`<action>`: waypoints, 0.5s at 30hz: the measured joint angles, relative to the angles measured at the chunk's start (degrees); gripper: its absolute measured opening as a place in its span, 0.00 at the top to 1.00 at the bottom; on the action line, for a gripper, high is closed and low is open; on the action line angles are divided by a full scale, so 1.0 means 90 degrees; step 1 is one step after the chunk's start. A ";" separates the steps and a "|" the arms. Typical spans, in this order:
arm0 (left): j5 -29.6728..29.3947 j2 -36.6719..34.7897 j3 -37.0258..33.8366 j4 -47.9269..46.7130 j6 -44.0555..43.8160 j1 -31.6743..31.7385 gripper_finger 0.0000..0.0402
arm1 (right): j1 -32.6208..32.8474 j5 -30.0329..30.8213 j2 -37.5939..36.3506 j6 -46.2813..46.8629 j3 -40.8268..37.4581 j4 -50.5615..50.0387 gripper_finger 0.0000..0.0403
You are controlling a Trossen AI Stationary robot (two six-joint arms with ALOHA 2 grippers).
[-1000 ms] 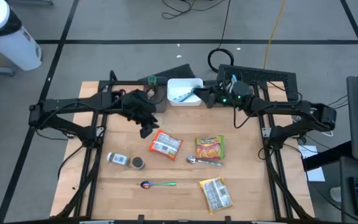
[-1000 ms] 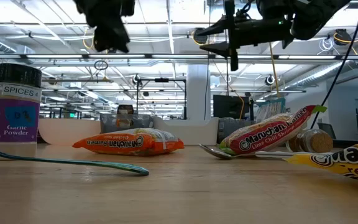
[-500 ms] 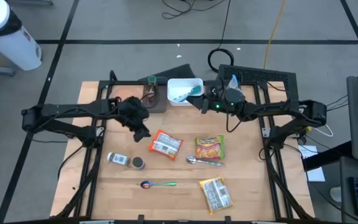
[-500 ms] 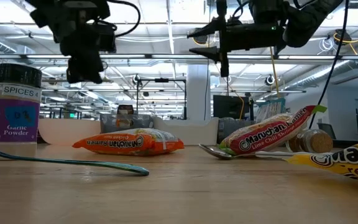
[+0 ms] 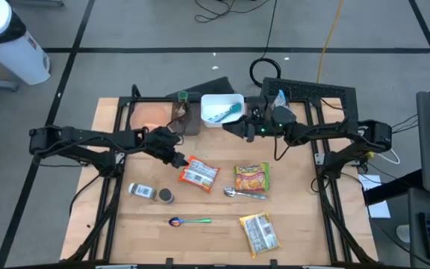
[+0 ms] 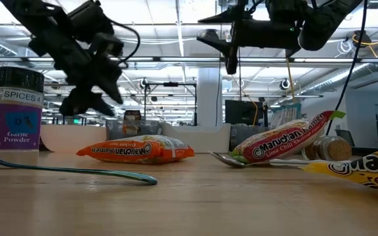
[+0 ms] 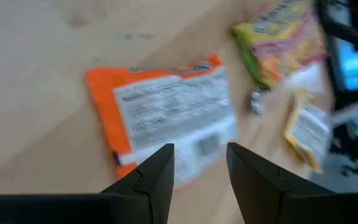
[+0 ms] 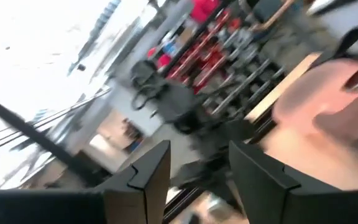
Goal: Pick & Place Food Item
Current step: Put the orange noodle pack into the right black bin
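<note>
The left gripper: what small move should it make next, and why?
Probably lower the left gripper onto the orange ramen packet. Its jaws stand open with nothing between them, and the packet lies flat on the table just ahead, label side up.

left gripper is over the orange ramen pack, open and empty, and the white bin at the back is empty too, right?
Not quite: the white bin holds a blue-green item, as the high view shows. The rest stands: the left gripper hovers open and empty by the orange ramen pack.
</note>
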 joint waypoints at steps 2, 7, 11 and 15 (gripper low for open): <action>-0.0028 0.0183 -0.0003 0.0118 -0.0088 0.0002 0.62 | 0.0000 -0.0264 -0.0024 0.0095 0.0000 0.0146 0.61; -0.0119 0.0677 0.0008 0.0125 -0.0234 0.0032 0.62 | 0.0003 -0.0691 -0.0083 0.0178 0.0000 0.0395 0.61; -0.0075 0.1059 0.0013 0.0096 -0.0235 0.0029 0.62 | 0.0049 -0.0821 -0.0116 0.0206 0.0000 0.0442 0.61; -0.0015 0.1351 0.0003 0.0126 -0.0257 0.0017 0.62 | 0.0177 -0.0833 -0.0119 0.0192 0.0000 0.0343 0.61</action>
